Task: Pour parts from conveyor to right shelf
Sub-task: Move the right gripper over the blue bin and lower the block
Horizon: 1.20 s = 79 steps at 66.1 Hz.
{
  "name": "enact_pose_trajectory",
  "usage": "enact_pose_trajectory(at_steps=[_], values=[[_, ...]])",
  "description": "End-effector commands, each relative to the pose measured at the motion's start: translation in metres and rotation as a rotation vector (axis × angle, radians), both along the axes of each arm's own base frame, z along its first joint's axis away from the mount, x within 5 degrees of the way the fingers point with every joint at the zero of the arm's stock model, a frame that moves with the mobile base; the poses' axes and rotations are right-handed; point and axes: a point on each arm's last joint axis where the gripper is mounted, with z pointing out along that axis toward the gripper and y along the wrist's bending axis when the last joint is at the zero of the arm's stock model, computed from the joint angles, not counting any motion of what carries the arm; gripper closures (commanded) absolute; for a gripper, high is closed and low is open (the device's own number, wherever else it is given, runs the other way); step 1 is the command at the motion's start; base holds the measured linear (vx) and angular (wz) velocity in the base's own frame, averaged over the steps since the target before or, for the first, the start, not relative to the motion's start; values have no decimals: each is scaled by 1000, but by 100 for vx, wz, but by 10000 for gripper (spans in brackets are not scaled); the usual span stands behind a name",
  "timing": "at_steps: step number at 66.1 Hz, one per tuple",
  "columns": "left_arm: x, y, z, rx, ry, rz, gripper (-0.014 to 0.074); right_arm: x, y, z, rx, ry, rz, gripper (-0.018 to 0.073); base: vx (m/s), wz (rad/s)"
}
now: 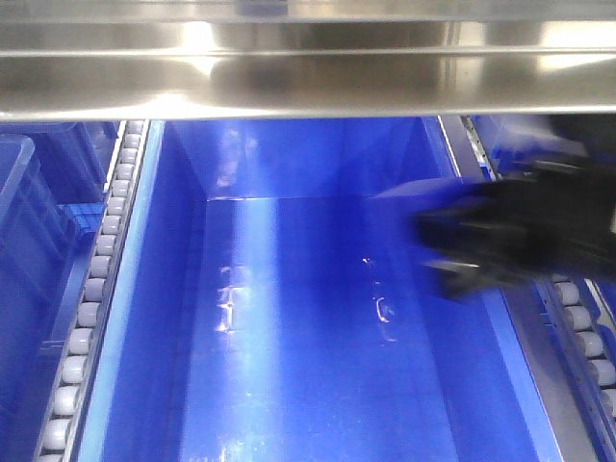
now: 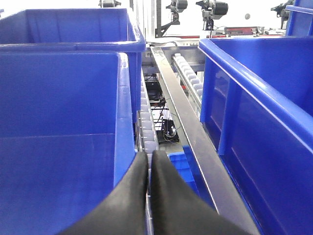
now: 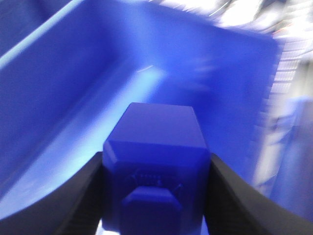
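Two black right fingers (image 3: 88, 196) clamp a glossy faceted blue block (image 3: 155, 171); left fingers (image 2: 168, 196) pressed together.

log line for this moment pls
phase: carry over bin | right gripper: shut on part | left gripper: shut, empty

left fingers (image 2: 168, 205): matte black, tapered, curved | right fingers (image 3: 83, 196): matte black, broad, smooth
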Motion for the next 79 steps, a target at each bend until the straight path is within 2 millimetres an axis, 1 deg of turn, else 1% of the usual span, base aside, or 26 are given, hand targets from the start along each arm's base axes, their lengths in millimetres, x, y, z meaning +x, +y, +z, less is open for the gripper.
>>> enact_pose_trajectory(at_steps=[1,5,11,14,18,21,24,31,39,47,51,58,65,73,79], values=[[-2,0,15,-18,-113,-1,603,24,23,5,7,8,23,526,0,0],[-2,0,15,-18,-113,-1,603,43,36,-8,-7,85,8,523,0,0],[-2,0,15,-18,-113,-1,603,64,48,-25,-24,161,-16,519,0,0],[-2,0,15,-18,-113,-1,603,76,56,-37,-37,200,-25,515,0,0],[-2,0,15,-18,-113,-1,603,86,63,-46,-52,230,-28,506,0,0],[-2,0,15,-18,-113,-1,603,95,69,-55,-60,268,-39,490,0,0],[-2,0,15,-18,-113,-1,603,102,73,-59,-63,305,-53,468,0,0],[-2,0,15,-18,-113,-1,603,118,84,-74,-91,385,-75,378,0,0],[-2,0,15,-18,-113,-1,603,130,92,-92,-133,457,-85,257,0,0],[-2,0,15,-18,-113,-1,603,139,98,-106,-172,511,-84,164,0,0],[-2,0,15,-18,-113,-1,603,142,100,-112,-182,527,-85,132,0,0],[-2,0,15,-18,-113,-1,603,146,101,-112,-147,515,-112,97,0,0],[-2,0,15,-18,-113,-1,603,147,101,-104,-97,481,-149,92,0,0],[-2,0,15,-18,-113,-1,603,145,95,-88,-91,421,-176,93,0,0],[-2,0,15,-18,-113,-1,603,141,88,-70,-93,361,-183,93,0,0]])
